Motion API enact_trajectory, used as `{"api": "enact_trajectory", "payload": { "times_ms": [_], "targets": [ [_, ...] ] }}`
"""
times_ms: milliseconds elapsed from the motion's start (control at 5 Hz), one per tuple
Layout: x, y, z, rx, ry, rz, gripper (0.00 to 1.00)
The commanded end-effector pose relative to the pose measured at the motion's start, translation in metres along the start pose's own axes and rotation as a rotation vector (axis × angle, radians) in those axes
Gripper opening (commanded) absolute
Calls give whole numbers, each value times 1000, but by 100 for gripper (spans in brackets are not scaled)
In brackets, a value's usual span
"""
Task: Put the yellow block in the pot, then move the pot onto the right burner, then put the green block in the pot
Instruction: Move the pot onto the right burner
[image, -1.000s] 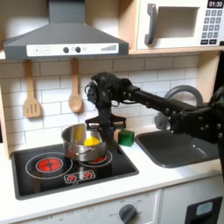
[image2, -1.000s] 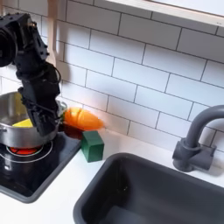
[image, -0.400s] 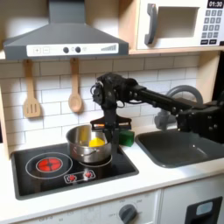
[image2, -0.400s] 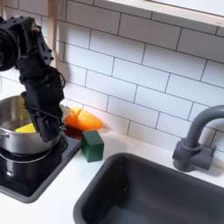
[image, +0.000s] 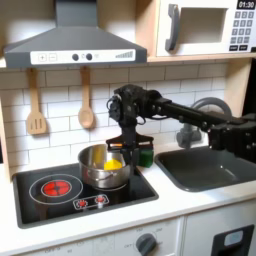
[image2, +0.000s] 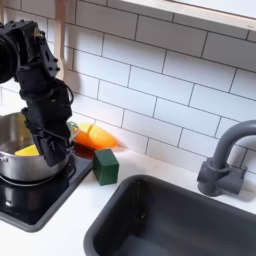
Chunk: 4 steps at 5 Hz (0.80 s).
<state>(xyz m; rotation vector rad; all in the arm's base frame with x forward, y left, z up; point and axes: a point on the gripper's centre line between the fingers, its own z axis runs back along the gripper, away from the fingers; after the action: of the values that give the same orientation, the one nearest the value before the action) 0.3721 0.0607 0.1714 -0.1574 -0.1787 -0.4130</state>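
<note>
The steel pot (image: 98, 175) stands on the stove's right burner in the first exterior view, with the yellow block (image: 112, 164) lying inside it. My gripper (image: 127, 155) reaches down from above and is shut on the pot's right rim. Just right of the pot, on the counter beside the stove, sits the green block (image: 146, 157). In the second exterior view the pot (image2: 20, 168) is at the left edge with the yellow block (image2: 28, 150) in it. There my gripper (image2: 55, 160) holds the rim, and the green block (image2: 105, 165) stands to its right.
The left burner (image: 55, 187) glows red. An orange-yellow rounded piece (image2: 92, 137) lies against the tiled wall behind the green block. The sink (image: 205, 168) and grey faucet (image2: 225, 160) are to the right. Two wooden utensils (image: 37, 105) hang on the wall.
The pot, held by my gripper and with the yellow block in it, has slid slightly right on the right burner, closer to the green block.
</note>
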Motion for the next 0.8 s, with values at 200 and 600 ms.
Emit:
{"api": "enact_trajectory", "payload": {
  "times_ms": [200,600],
  "targets": [
    [3,-3,17,33,-25,14,100],
    [20,-6,27,59,-37,-15,100]
  ]
}}
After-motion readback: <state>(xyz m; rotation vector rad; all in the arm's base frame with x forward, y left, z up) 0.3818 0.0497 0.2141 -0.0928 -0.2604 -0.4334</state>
